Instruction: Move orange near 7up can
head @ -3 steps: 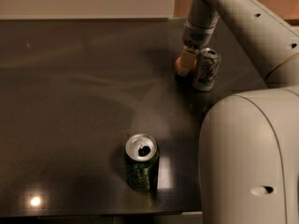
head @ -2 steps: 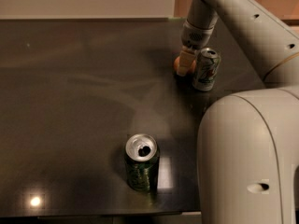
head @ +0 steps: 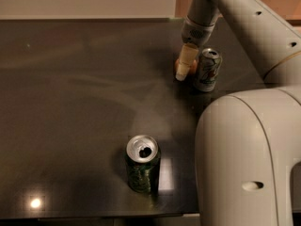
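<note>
upper right: cream tapered gripper at small smooth round orange, just beside pale cylindrical metal 7up can; can't tell its grip.

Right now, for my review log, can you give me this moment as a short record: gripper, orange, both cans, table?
gripper: low over the far right of the table, right in front of the orange
orange: mostly hidden behind the gripper, just left of the 7up can; contact between them cannot be told
7up can: upright, far right
green can: upright, top opened, near the front edge, well apart from the others
table: dark, glossy
task state: orange sits close beside the 7up can
</note>
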`<action>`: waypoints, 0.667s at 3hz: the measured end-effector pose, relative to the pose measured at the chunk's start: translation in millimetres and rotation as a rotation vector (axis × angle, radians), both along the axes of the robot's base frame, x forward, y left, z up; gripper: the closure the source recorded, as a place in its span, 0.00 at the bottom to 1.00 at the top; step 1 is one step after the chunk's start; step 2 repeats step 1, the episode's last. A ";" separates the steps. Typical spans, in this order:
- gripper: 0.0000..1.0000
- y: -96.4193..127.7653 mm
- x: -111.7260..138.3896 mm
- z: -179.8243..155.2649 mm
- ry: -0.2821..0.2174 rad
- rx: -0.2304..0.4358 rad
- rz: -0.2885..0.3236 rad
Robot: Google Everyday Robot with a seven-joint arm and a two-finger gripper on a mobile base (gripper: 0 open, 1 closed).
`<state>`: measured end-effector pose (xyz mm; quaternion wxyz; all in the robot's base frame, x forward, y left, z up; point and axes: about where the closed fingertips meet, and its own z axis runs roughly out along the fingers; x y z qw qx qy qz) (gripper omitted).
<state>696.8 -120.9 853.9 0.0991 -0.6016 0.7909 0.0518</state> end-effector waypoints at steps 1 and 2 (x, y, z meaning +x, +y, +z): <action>0.00 0.0 0.1 0.0 0.000 0.000 0.000; 0.00 0.0 0.1 0.0 0.000 0.000 0.000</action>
